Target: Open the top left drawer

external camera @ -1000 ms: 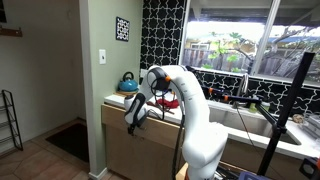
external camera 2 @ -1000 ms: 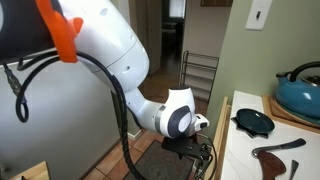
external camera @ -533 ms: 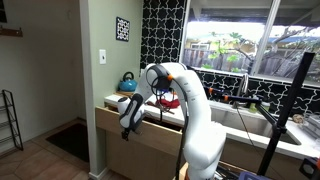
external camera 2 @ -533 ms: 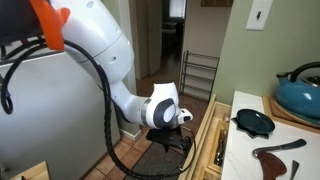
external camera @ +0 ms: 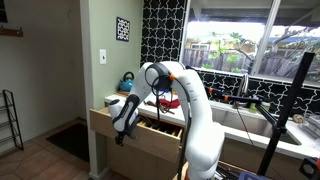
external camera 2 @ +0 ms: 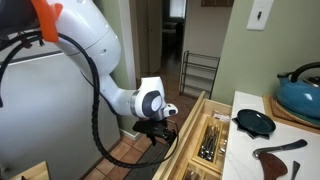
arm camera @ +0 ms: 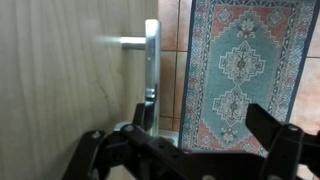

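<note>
Though out, top left drawer [external camera: 135, 137] (claw [external camera: 120, 130] at handle [arm camera: 151, 60]), floor [external camera: 45, 160] beyond.

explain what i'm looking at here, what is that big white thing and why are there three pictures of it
The big white thing is a robot arm, steered remotely by a person. At its end is a gripper, a two-fingered claw. Two pictures come from cameras standing in the kitchen. Both show the arm at the top left drawer, which is pulled out, with cutlery inside. The third comes from a camera on the wrist. It looks past the gripper's fingers, which stand apart, at the drawer's wooden front and its metal handle, with a patterned rug on the floor below. On the counter sit a teal kettle and a small black pan.
</note>
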